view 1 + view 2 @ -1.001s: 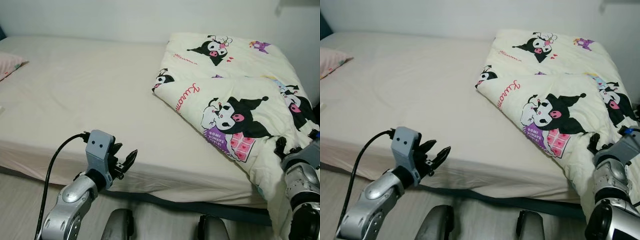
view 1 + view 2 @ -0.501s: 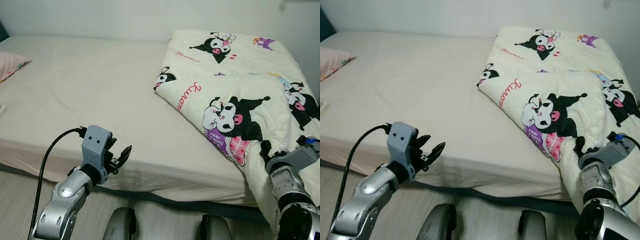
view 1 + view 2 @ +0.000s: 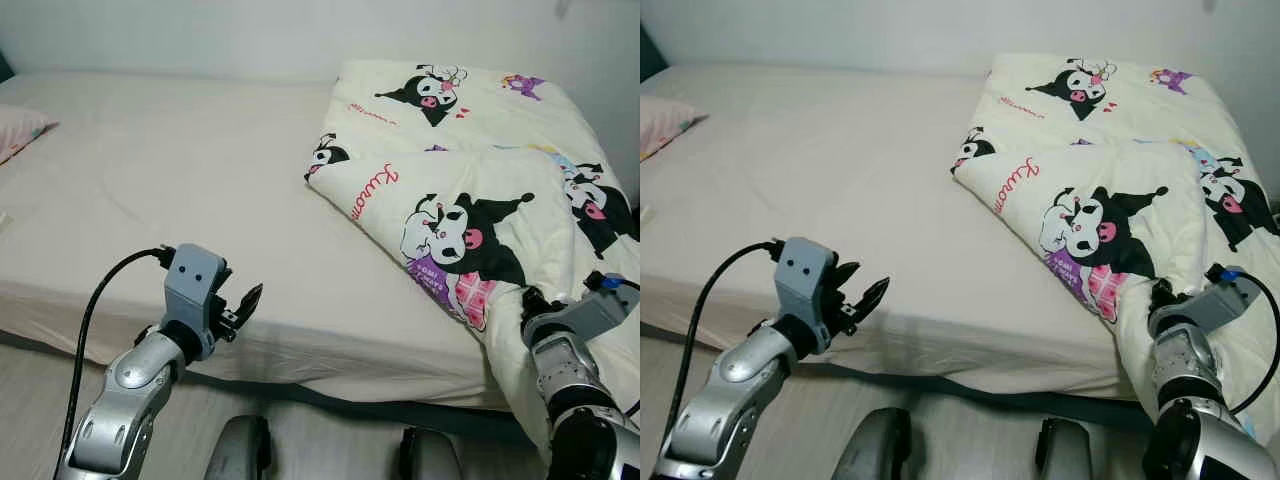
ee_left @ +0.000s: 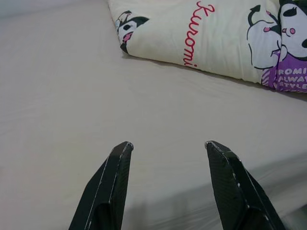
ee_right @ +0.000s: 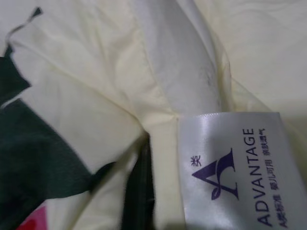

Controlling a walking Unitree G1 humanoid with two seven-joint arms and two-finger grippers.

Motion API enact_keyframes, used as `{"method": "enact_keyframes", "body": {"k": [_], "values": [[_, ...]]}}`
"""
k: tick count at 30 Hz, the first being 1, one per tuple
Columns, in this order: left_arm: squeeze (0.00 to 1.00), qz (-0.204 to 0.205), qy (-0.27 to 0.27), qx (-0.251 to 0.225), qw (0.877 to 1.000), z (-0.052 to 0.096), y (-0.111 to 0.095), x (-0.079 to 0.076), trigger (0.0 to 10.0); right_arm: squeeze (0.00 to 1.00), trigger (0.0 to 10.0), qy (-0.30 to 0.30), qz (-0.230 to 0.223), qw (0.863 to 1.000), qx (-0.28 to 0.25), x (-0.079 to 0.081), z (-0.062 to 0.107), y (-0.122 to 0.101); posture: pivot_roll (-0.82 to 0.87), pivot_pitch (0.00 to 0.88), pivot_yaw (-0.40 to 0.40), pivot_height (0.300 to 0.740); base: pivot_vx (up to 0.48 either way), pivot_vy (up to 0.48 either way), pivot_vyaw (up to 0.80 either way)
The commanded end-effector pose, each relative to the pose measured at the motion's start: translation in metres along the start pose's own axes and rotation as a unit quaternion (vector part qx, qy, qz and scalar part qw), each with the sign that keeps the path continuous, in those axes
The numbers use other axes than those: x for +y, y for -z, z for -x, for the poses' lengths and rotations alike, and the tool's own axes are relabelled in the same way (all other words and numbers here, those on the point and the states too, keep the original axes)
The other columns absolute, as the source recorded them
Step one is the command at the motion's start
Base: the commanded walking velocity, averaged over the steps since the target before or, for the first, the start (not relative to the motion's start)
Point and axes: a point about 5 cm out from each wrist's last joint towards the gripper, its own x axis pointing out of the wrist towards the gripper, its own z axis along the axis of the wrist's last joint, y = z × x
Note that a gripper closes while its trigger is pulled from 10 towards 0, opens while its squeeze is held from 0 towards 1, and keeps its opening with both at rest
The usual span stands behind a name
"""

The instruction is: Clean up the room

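One wide bed with a plain cream fitted sheet [image 3: 170, 190] carries one cream quilted blanket printed with black cartoon characters [image 3: 470, 170], folded back on itself, and one pale pink pillow [image 3: 18, 128] at the robot's far left edge. Two silver robot arms are in view, so one left gripper [image 3: 243, 305] and one right gripper [image 3: 530, 303]. One white satin label [image 5: 235, 167] (purple lettering reading ADVANTAGE) is sewn to the blanket.

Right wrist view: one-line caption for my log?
Cream blanket bunched close to the lens, its white ADVANTAGE care label facing out.
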Motion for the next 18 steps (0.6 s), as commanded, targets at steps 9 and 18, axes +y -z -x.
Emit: {"method": "enact_keyframes", "body": {"k": [9,18], "values": [[0.00,0.011,-0.016,0.007,1.000,-0.002,0.007,0.001,10.0,0.00,0.0,-0.083,0.043,0.995,0.021,0.028,0.001,0.018,0.21,0.173,0.041,0.582,0.000,0.000,0.00],[0.00,0.045,-0.040,-0.001,0.998,-0.004,0.007,0.006,10.0,0.00,0.0,-0.267,0.159,0.950,0.033,0.086,0.007,0.035,0.20,0.171,0.045,0.582,0.000,0.000,0.00]]}}
